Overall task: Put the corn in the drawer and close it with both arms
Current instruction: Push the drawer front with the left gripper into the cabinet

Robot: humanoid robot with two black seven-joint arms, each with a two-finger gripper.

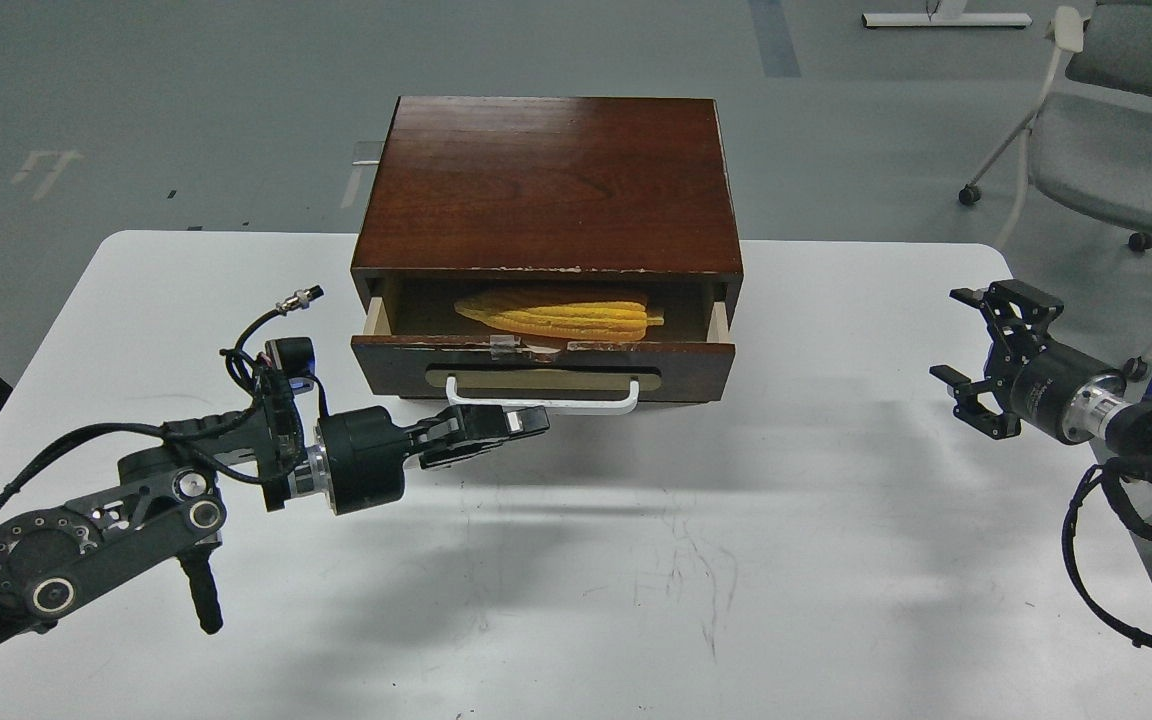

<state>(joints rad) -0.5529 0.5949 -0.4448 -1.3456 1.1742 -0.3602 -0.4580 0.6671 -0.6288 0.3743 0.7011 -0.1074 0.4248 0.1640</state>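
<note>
Standing at the far middle of the white table (556,600), the dark wooden cabinet (551,180) leaves broad bare tabletop in front of it and to both sides. The near surface carries only faint scuff marks, while the table's far edge runs behind the cabinet and its rounded far corners show at left and right. Beyond the table lies grey floor, with a grey chair (1116,130) off to the far right.

The drawer (542,365) is pulled partly out of the cabinet, its pale wooden side walls showing at both ends and its front edge chipped along the top. Inside it lies the corn (566,315) — stretched crosswise, parallel to the drawer front, with its tapered tip pointing left and its blunt end to the right. The cob is yellow to orange with long rows of kernels, and its far side sits in the shadow under the cabinet top.

The left gripper (521,422) reaches in from the left, its fingers close together, just below and in front of the white bar handle (542,398); whether it touches the handle cannot be told. The right gripper (976,350) hangs well apart at the table's right edge — jaws spread wide, holding nothing.
</note>
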